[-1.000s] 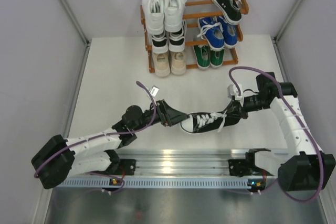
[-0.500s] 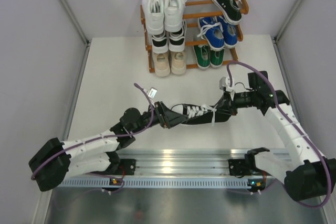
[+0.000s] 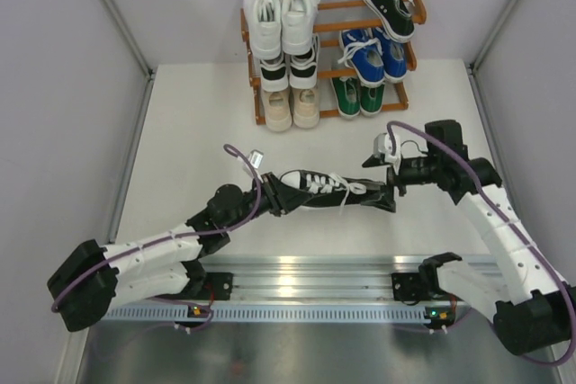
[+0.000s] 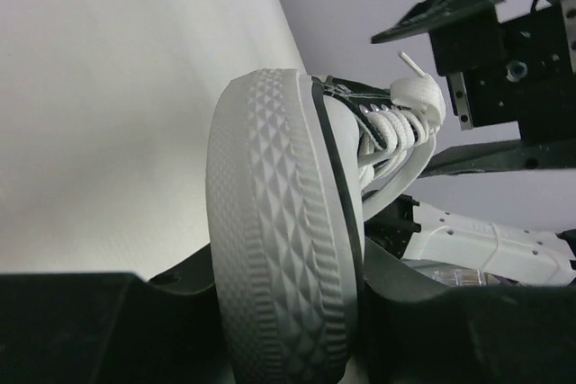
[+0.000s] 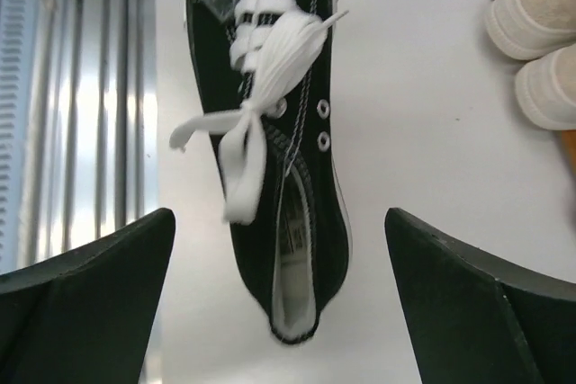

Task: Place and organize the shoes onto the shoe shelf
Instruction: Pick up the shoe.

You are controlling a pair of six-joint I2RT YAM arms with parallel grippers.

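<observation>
A black shoe (image 3: 322, 190) with white laces and sole lies sideways between my two arms at the table's middle. My left gripper (image 3: 275, 196) is shut on its toe. In the left wrist view the white patterned sole (image 4: 279, 222) is pinched between the jaws of the left gripper (image 4: 288, 312). My right gripper (image 3: 392, 192) is open at the heel. In the right wrist view the black shoe (image 5: 279, 159) points away, its heel between the spread fingers (image 5: 99, 267), untouched. The shoe shelf (image 3: 337, 4) stands at the back with several shoes on it.
On the shelf sit a white pair (image 3: 281, 11), one black shoe (image 3: 389, 2), a blue pair (image 3: 371, 53), a green pair (image 3: 354, 94), a beige pair (image 3: 291, 107) and a black-and-white pair (image 3: 288, 69). A metal rail (image 3: 297, 276) runs along the near edge.
The right gripper has let go of the shoe's heel and opened wide. The left gripper has closed on the toe. The shoe has shifted left and away from the rail.
</observation>
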